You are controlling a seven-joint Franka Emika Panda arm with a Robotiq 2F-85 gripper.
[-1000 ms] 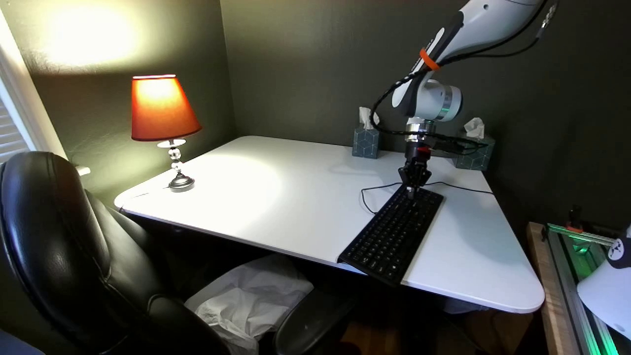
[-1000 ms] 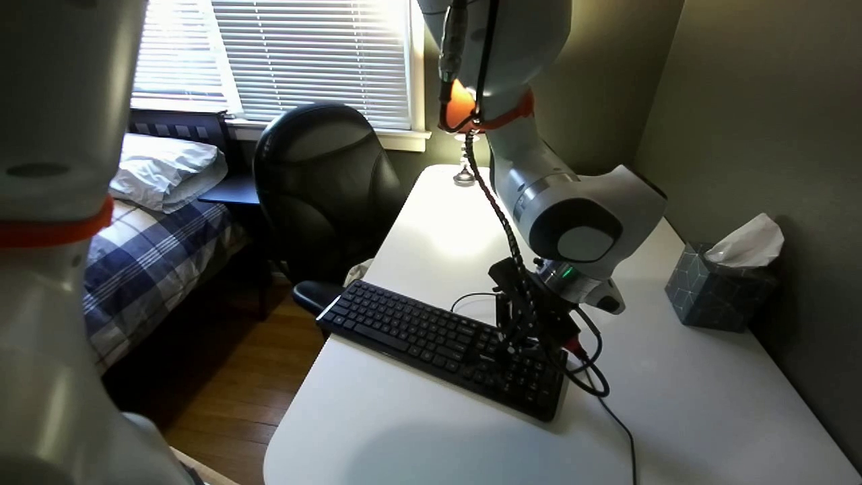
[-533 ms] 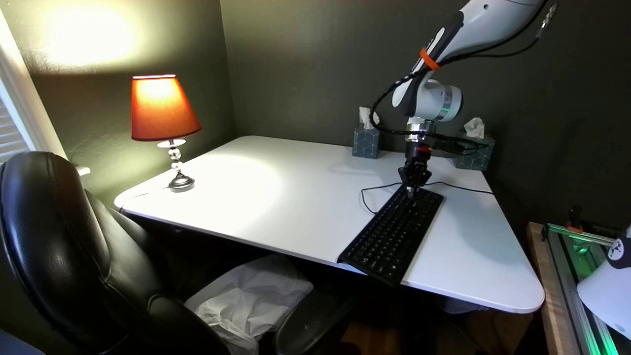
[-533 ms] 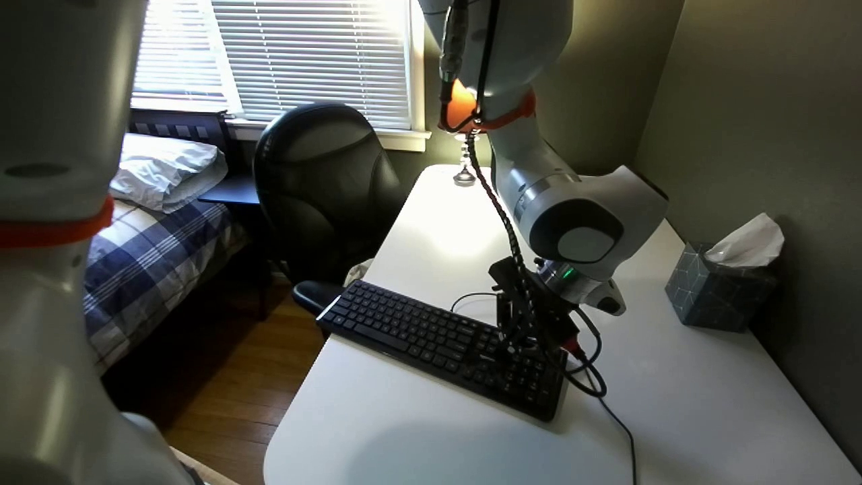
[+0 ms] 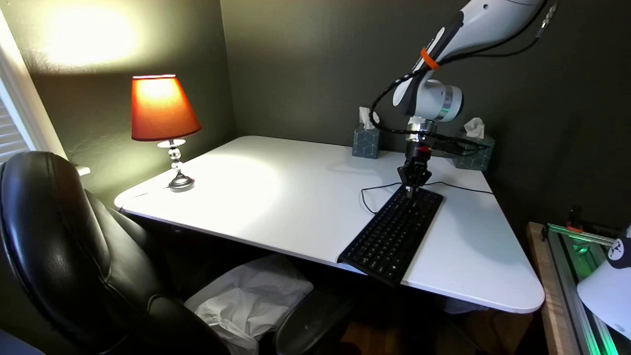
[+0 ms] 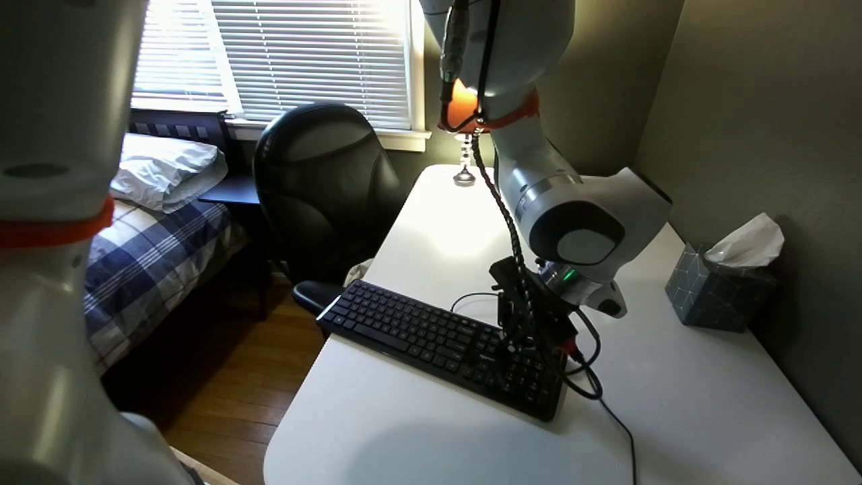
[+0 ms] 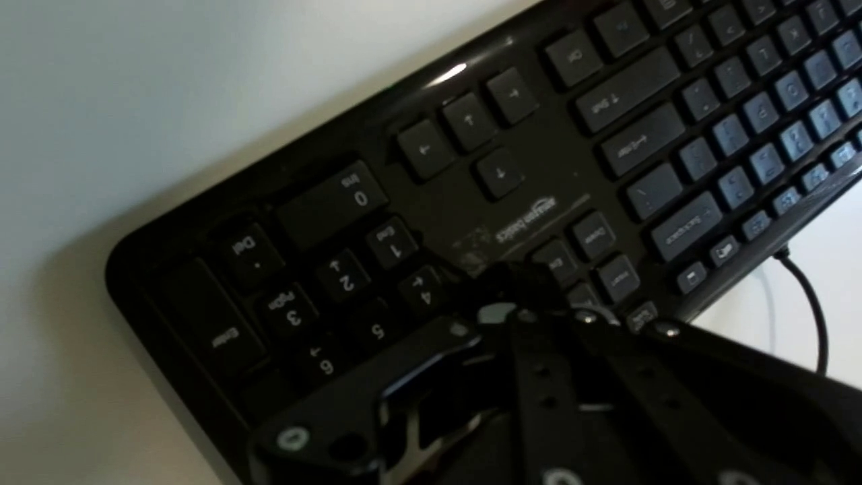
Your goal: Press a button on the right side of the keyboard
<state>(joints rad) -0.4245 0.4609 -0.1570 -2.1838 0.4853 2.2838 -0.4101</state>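
The long black keyboard lies on the white table in both exterior views (image 5: 389, 241) (image 6: 404, 327); its letter-key end reaches over the table edge. My gripper points down over its number-pad end in both exterior views (image 5: 410, 193) (image 6: 510, 347). In the wrist view the keyboard (image 7: 465, 215) fills much of the picture. There my gripper (image 7: 515, 286) looks shut, its fingertips together and holding nothing. The tips are between the number pad, beside the 4 key (image 7: 423, 291), and the Insert and End key group (image 7: 555, 259). Contact with the keys cannot be told; the fingertips hide what is under them.
A thin black cable (image 5: 456, 186) runs from the keyboard across the table. Two tissue boxes (image 5: 366, 143) (image 5: 474, 154) stand near the wall behind the arm. A red lamp (image 5: 165, 111) stands at the far table end. A black chair (image 6: 323, 195) is at the table's side.
The arm has shifted only very slightly, and the loop of cable at the wrist has moved a little. The keyboard has not moved, and the gripper stays over its number-pad end.
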